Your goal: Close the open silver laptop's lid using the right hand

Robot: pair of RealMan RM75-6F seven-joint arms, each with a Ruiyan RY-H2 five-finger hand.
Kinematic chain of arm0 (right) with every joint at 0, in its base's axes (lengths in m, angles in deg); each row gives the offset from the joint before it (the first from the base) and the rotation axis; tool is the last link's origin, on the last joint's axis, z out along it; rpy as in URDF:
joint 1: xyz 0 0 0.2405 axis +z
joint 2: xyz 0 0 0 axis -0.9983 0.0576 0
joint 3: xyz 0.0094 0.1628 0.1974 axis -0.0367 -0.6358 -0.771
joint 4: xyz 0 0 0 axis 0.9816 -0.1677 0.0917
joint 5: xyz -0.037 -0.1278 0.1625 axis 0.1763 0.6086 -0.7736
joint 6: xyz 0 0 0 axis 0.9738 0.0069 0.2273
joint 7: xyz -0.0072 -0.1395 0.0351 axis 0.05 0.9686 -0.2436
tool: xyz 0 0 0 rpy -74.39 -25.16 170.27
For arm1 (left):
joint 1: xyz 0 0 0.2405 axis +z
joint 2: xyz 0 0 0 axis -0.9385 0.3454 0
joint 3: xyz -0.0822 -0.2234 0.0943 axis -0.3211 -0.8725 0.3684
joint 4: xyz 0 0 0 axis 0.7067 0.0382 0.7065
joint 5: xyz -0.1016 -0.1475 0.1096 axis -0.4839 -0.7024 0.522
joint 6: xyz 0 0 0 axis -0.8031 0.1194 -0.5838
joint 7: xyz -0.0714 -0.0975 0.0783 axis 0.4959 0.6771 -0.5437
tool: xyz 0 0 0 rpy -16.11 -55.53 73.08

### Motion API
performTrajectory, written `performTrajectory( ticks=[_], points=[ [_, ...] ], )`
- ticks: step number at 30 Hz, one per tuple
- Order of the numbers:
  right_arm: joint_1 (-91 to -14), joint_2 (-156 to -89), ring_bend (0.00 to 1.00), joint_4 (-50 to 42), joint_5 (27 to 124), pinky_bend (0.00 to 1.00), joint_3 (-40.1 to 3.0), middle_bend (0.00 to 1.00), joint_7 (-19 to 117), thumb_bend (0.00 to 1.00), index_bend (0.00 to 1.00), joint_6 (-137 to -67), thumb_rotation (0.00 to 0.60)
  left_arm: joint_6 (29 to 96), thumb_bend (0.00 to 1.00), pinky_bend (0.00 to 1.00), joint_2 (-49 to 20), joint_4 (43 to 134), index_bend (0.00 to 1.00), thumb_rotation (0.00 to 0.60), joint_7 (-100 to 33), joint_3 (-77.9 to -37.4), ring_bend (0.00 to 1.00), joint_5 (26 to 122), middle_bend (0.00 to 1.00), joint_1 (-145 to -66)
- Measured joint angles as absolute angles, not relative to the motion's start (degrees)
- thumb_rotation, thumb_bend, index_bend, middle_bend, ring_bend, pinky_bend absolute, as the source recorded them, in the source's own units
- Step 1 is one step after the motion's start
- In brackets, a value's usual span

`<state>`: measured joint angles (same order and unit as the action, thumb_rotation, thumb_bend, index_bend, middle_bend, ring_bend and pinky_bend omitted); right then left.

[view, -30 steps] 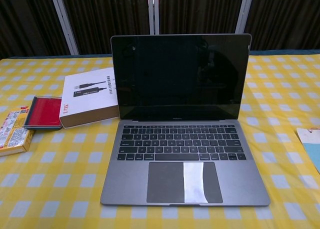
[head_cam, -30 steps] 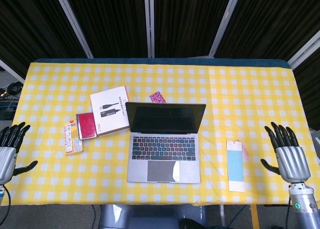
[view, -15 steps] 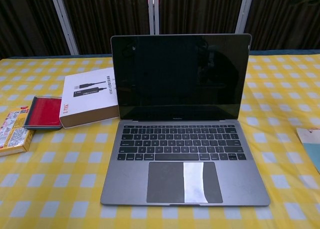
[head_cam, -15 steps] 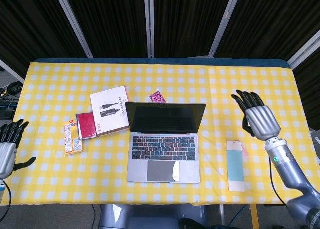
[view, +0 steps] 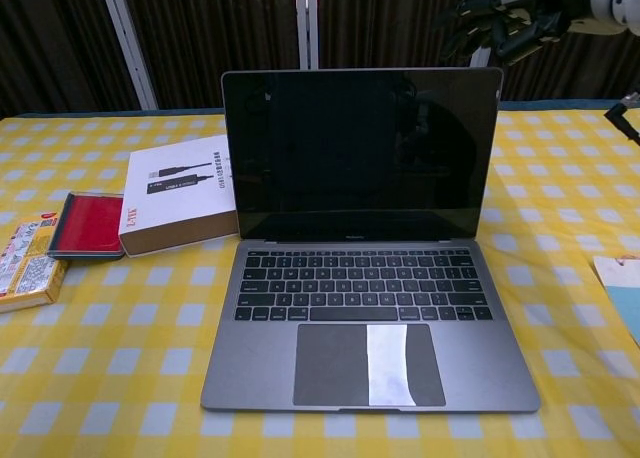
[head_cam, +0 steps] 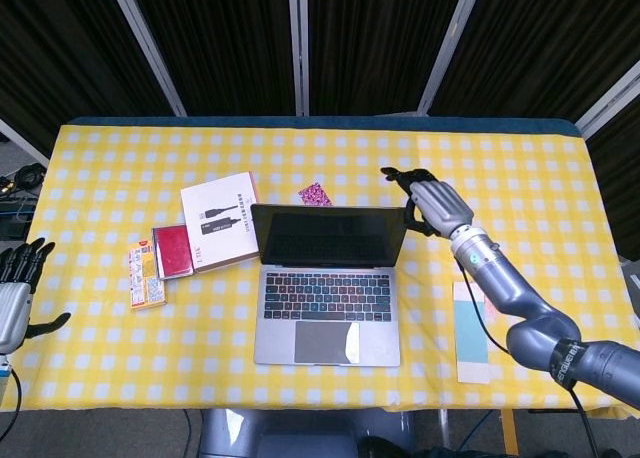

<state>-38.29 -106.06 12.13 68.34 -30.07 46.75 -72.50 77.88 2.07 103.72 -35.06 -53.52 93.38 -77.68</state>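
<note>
The silver laptop (head_cam: 330, 288) (view: 365, 278) stands open at the table's middle, its dark screen upright and facing me. My right hand (head_cam: 432, 202) (view: 505, 23) hovers behind and above the lid's upper right corner with its fingers half curled, and holds nothing. It is close to the lid's top edge; no contact shows. My left hand (head_cam: 14, 293) stays open at the table's left edge, far from the laptop, and is out of the chest view.
A white box (head_cam: 218, 220), a red case (head_cam: 172, 250) and a yellow packet (head_cam: 146, 276) lie left of the laptop. A small pink item (head_cam: 315, 194) sits behind the lid. A pale blue card (head_cam: 470, 330) lies to the right, under my right forearm.
My right hand has swung from the table's right edge up and leftward to the lid's upper right corner. The left hand slid slightly lower. The laptop lid has not moved.
</note>
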Motion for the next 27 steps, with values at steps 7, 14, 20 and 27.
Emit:
performTrajectory(
  ticks=[7,14,20,27],
  points=[
    [-34.3,-106.31,0.26,12.96,62.6,0.17,-29.34,0.28,47.64,1.0,0.12,-69.85,0.6,77.24,0.0,0.0,2.09,103.32,0.0,0.6,-35.07,-53.57,0.0,92.81,0.0,-77.87],
    [-31.16,-104.85,0.27,16.67,57.82,0.2,-26.78,0.29,50.25,1.0,0.12,-68.96,0.6,77.26,0.0,0.0,2.23,103.32,0.0,0.6,-34.84,-53.43,0.0,92.87,0.0,-77.83],
    [-31.45,-103.23,0.27,23.13,59.4,0.2,-25.89,0.29,50.71,1.0,0.14,-70.76,0.6,77.47,0.0,0.0,2.24,103.48,0.0,0.6,-35.17,-53.22,0.0,93.17,0.0,-77.76],
    [-34.51,-100.79,0.27,30.84,68.04,0.2,-24.34,0.29,50.33,1.0,0.15,-73.76,0.6,77.63,0.0,0.0,2.21,103.84,0.0,0.6,-35.58,-53.05,0.0,93.38,0.0,-77.73]
  ],
)
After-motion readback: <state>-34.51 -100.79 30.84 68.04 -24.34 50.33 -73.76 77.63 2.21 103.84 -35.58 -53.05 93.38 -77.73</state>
